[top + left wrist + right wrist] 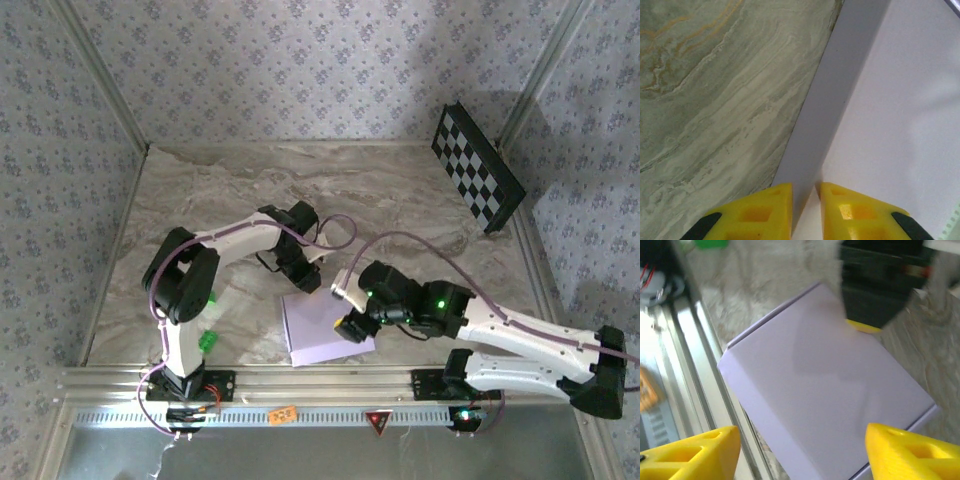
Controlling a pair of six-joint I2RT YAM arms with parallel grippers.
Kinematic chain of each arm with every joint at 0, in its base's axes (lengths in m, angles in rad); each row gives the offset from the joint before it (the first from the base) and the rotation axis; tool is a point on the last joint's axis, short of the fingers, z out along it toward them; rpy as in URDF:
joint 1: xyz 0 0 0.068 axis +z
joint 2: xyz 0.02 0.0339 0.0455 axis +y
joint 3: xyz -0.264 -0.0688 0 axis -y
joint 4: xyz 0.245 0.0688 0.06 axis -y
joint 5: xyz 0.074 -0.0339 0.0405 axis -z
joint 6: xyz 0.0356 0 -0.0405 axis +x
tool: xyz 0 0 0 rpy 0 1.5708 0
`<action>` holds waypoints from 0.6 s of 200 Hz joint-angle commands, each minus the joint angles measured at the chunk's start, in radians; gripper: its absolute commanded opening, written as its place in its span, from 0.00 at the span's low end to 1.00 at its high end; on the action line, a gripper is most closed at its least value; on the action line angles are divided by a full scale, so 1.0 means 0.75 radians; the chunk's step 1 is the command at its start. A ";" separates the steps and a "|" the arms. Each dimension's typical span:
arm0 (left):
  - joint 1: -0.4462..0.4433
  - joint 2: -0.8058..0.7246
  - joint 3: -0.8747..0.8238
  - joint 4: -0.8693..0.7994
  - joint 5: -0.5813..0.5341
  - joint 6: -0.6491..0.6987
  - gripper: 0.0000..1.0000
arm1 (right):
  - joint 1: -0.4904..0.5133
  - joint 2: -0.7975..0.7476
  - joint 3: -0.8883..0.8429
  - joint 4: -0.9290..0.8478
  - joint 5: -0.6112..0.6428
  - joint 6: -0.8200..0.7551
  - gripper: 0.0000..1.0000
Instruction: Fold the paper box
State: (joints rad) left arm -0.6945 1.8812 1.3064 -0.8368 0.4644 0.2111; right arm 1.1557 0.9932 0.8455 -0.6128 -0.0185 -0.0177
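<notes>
**Yellow fingertips (760,212) closing on box wall, right jaws wide**

Left gripper (806,202): fingers nearly together, closing on a thin card wall of the paper box (890,125) at the box's far-left edge. Right gripper (802,440): fingers wide apart over the box's right side, gripping nothing. The box lay flat on the table (400,200), lavender face up. The metal rail (330,380) ran just beside the box's near edge. The checkerboard panel (478,180) stood well apart from the box, off to its far right.

Judged step: the box looked all but folded, and the job in hand was seating and squaring that last wall. Doing it well called for:
- a shallow pinch on the wall only, so the card bent on its score line and not beside it
- the right gripper bearing flat on the top face, since a light box would likely skate on a slick table
- a straight release, with no dragging

Materials:
- Box: thin matte cardboard, pale lavender, with crisp scored edges and a low squarish shape. It probably dents easily.
- Table: smooth marble print, grey-beige veins.
- Fingertips: hard yellow plastic with square recesses.

The right wrist view was blurred, so the state of the box's corners couldn't be told.
</notes>
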 commanded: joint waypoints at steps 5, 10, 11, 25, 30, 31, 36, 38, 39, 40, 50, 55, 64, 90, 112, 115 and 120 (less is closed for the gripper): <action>0.024 0.042 0.016 -0.005 -0.035 0.005 0.20 | 0.028 0.047 0.020 0.022 0.129 -0.210 0.70; 0.028 0.045 0.019 -0.007 -0.036 0.006 0.20 | 0.026 0.051 0.020 0.026 0.127 -0.196 0.70; 0.028 0.046 0.019 -0.008 -0.037 0.005 0.20 | 0.026 0.052 0.020 0.028 0.126 -0.194 0.70; 0.037 0.055 0.029 -0.010 -0.042 0.007 0.19 | 0.015 0.045 0.011 0.063 0.117 -0.159 0.69; 0.040 0.057 0.031 -0.009 -0.047 0.006 0.20 | 0.011 0.043 0.009 0.076 0.118 -0.152 0.69; 0.041 0.058 0.031 -0.007 -0.047 0.005 0.20 | 0.010 0.043 0.007 0.078 0.118 -0.150 0.69; 0.044 0.060 0.031 -0.005 -0.049 0.005 0.19 | 0.007 0.038 0.005 0.091 0.120 -0.150 0.69; 0.044 0.061 0.033 -0.004 -0.049 0.007 0.19 | 0.007 0.038 0.004 0.095 0.122 -0.150 0.69; 0.043 0.062 0.033 -0.003 -0.049 0.007 0.19 | 0.006 0.038 0.004 0.096 0.123 -0.150 0.69; 0.045 0.062 0.033 -0.003 -0.049 0.008 0.19 | 0.007 0.037 0.003 0.098 0.123 -0.152 0.69; 0.050 0.068 0.039 -0.003 -0.050 0.010 0.18 | 0.006 0.036 0.001 0.099 0.115 -0.167 0.69; 0.051 0.070 0.043 -0.005 -0.053 0.012 0.18 | 0.007 0.036 0.002 0.095 0.107 -0.177 0.69; 0.054 0.075 0.047 -0.006 -0.055 0.014 0.17 | 0.011 0.041 0.000 0.086 0.102 -0.200 0.69; 0.066 0.083 0.055 -0.009 -0.061 0.019 0.15 | 0.014 0.053 0.002 0.069 0.129 -0.218 0.69; 0.074 0.093 0.057 -0.012 -0.080 0.023 0.14 | 0.007 0.052 0.012 0.064 0.148 -0.215 0.69; 0.076 0.093 0.057 -0.012 -0.079 0.023 0.14 | 0.008 0.052 0.013 0.065 0.150 -0.214 0.69; 0.077 0.094 0.058 -0.013 -0.081 0.023 0.14 | 0.006 0.051 0.014 0.066 0.153 -0.207 0.69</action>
State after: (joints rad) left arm -0.6491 1.9102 1.3460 -0.8368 0.4633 0.2096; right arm 1.1648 1.0344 0.8459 -0.5583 0.0654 -0.1589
